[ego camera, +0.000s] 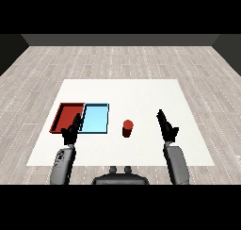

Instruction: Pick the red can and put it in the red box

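Even, diffuse light overhead; white table [141,94] bright without glare. Faint soft shadow beneath red can [127,128]. Dark surround beyond wood-plank floor [117,59].

Looks like a bare test room, kind of a lab setup: just a white table [141,94] sitting on a pale grey plank floor [117,59], with a dark wall [120,39] along the far side.
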Robot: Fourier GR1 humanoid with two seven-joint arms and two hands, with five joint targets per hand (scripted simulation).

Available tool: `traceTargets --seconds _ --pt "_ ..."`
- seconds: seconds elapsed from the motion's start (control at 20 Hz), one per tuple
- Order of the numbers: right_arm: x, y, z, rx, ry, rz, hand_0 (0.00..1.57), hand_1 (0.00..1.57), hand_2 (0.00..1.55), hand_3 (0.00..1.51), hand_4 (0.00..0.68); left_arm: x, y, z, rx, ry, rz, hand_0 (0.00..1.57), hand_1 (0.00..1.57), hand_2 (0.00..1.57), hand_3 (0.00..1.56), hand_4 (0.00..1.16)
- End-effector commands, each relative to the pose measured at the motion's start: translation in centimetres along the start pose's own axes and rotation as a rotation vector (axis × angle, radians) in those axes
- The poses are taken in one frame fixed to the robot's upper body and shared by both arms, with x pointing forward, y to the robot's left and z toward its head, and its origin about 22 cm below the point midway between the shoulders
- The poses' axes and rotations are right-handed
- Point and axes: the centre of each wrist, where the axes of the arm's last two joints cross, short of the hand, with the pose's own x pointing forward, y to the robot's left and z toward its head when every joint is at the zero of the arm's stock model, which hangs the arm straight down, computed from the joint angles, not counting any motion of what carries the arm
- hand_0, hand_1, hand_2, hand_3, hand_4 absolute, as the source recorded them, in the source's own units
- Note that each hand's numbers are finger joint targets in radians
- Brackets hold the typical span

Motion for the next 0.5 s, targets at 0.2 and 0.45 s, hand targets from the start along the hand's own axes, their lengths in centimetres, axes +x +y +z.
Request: traceTargets --seconds 0.2,0.45 --pt "-1.3 -3.0 4.3 0.004 0.049 -0.025 0.0 0.0 0.0 0.0 0.0 1.0 -1.1 -0.4 -0.03 -0.018 0.035 0.0 0.0 0.0 0.0 0.0" --pt "0.8 -3.5 4.0 0.03 -0.302 -0.09 0.0 0.0 0.0 0.0 0.0 4.3 -1.5 -0.3 -0.004 -0.476 0.091 0.0 0.0 0.0 0.0 0.0"
